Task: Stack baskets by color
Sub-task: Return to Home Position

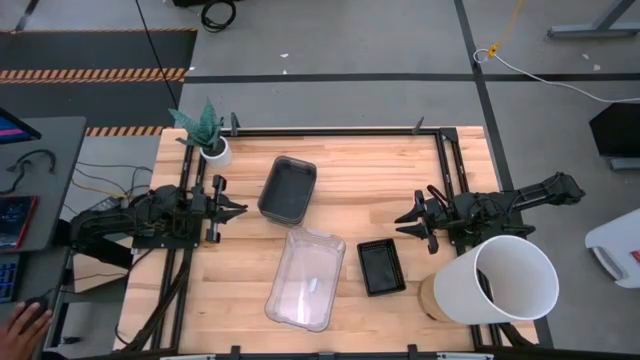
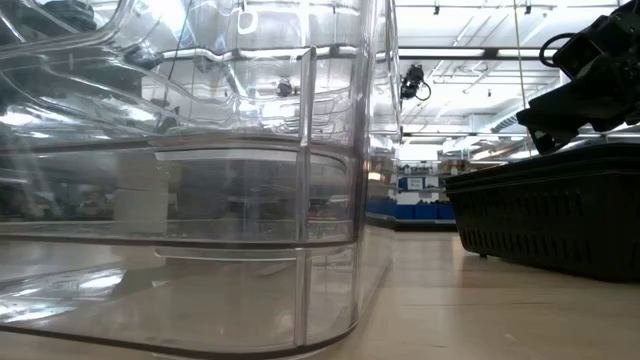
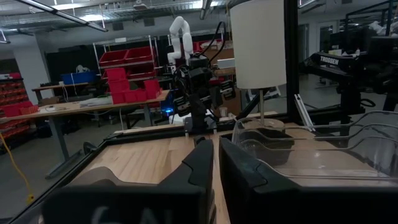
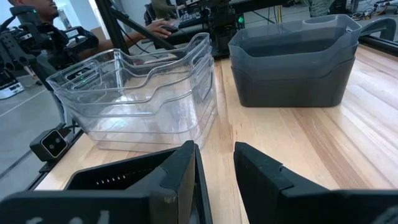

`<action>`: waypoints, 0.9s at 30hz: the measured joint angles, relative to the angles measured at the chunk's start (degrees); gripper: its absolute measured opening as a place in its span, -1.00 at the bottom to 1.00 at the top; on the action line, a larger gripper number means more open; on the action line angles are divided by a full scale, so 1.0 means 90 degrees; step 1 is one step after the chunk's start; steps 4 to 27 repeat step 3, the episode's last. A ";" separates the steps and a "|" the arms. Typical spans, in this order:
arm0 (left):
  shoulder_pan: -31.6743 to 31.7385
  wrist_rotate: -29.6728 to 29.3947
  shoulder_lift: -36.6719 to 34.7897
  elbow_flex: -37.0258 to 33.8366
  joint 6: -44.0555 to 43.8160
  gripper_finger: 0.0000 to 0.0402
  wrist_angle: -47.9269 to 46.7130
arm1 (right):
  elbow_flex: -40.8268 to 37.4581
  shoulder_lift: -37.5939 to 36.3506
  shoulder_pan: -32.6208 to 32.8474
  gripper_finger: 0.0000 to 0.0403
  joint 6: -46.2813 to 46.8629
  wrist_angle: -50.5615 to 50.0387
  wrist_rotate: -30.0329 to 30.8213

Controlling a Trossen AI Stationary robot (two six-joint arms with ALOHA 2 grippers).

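Baskets: sorting looks done. On wooden counter (image 1: 400,160): smoky grey plastic bins (image 1: 288,188) nested at mid-back, large clear plastic bins (image 1: 305,280) nested in front, black slatted baskets (image 1: 381,267) piled just right of those. Left jaws narrowly parted, right jaws wider, both empty, out at counter's sides. Nothing left but homing, probably.

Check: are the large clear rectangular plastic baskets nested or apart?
Nested: the large clear rectangular plastic baskets form one pile, with layered rims visible in the right wrist view.
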 joint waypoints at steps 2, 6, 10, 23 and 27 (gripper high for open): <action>-0.0001 -0.0002 0.0000 0.0000 0.0000 -0.84 0.0000 | -0.0002 0.0001 -0.0001 -0.41 0.0000 -0.0001 0.0000; 0.0001 -0.0002 0.0000 0.0000 0.0000 -0.85 0.0000 | -0.0002 0.0001 -0.0001 -0.41 0.0000 0.0000 0.0000; 0.0001 -0.0002 0.0000 0.0000 0.0000 -0.85 0.0000 | -0.0002 0.0001 -0.0001 -0.41 0.0000 0.0000 0.0000; 0.0001 -0.0002 0.0000 0.0000 0.0000 -0.85 0.0000 | -0.0002 0.0001 -0.0001 -0.41 0.0000 0.0000 0.0000; 0.0001 -0.0002 0.0000 0.0000 0.0000 -0.85 0.0000 | -0.0002 0.0001 -0.0001 -0.41 0.0000 0.0000 0.0000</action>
